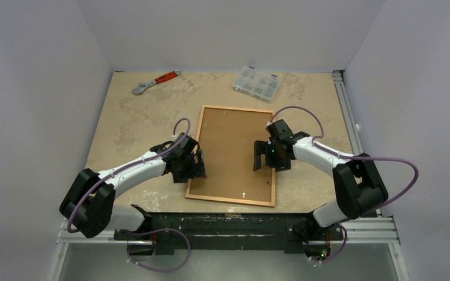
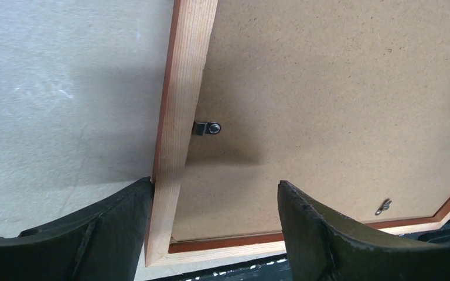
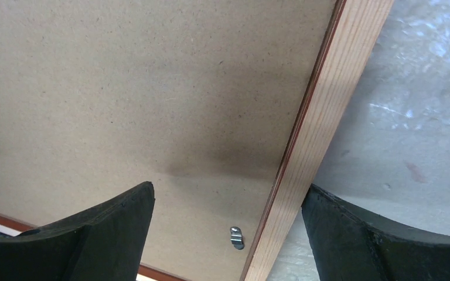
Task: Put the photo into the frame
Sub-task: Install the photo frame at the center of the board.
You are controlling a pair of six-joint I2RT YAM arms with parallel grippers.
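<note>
The frame (image 1: 237, 109) lies on the table with its pale wood back up, and a brown backing board (image 1: 234, 152) fills it. The photo is hidden. My left gripper (image 1: 198, 167) is open and straddles the frame's left rail (image 2: 181, 117) near the near corner; its left finger (image 2: 111, 222) touches the rail's outer side. The backing board (image 2: 328, 105) is under the other finger. My right gripper (image 1: 263, 157) is open and straddles the right rail (image 3: 322, 117), one finger over the board (image 3: 140, 88).
Small metal clips (image 2: 207, 127) (image 3: 236, 237) sit at the board's edges. A red-handled wrench (image 1: 155, 82) and a clear plastic parts box (image 1: 257, 84) lie at the back. White walls enclose the table. A metal rail (image 1: 345, 111) runs along the right edge.
</note>
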